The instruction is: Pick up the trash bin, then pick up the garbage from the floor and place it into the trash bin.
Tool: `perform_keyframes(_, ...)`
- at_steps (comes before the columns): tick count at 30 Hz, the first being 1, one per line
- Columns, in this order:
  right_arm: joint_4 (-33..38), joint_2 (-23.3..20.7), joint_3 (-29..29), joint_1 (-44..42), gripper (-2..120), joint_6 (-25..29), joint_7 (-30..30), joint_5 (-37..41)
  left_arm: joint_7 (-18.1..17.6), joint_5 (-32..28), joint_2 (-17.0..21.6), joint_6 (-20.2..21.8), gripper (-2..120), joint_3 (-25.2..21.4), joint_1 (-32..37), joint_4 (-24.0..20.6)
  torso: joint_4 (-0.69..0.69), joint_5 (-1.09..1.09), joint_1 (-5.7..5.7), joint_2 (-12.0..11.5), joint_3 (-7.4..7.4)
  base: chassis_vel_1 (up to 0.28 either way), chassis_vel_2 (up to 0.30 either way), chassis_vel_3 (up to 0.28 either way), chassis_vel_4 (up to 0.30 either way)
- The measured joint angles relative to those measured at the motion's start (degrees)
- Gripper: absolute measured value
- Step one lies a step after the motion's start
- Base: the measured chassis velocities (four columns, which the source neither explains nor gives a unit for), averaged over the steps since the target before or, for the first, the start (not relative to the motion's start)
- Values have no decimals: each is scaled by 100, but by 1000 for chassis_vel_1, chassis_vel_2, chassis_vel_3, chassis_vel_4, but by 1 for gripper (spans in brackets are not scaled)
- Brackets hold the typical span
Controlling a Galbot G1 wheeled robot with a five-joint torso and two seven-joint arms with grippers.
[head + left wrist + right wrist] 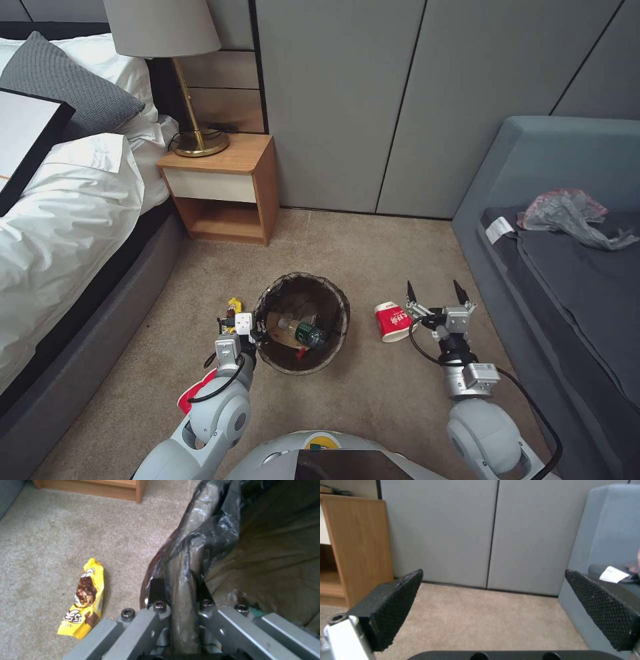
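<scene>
The trash bin (301, 320) stands on the carpet with its dark liner over the rim (186, 552). My left gripper (250, 331) (181, 590) is shut on the bin's left rim, one finger inside and one outside. Inside the bin lie a green-labelled bottle (303, 331) and a tan paper bag (280, 331). A yellow snack wrapper (233, 307) (85, 600) lies on the floor just left of the bin. A red-and-white cup (393, 321) lies on its side right of the bin. My right gripper (433, 292) (493, 574) is open beside that cup, holding nothing. Another red-and-white piece (195, 395) shows under my left arm.
A wooden nightstand (227, 183) with a lamp (193, 133) stands behind the bin, the bed (67, 220) to the left. A grey sofa (567, 267) with a grey plastic bag (573, 217) closes the right side. Grey wall panels (493, 530) run behind.
</scene>
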Motion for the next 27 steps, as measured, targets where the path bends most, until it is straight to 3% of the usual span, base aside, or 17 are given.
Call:
perform_keyframes(9,-85,52,-114,114,100,-47,7,77,-4,-20,7,0,0,-1,-12,0,0,1,0,0,0,0,0,0,0)
perform_keyframes(15,-48,-198,-327,357,100,-496,45,1286,-5,-33,9,3,0,-1,-27,6,0,1,0,0,0,0,0,0,0)
perform_keyframes(27,-327,-389,-674,967,100,-1144,184,2738,-10,-52,29,13,0,-16,-29,4,0,1,0,0,0,0,0,0,0)
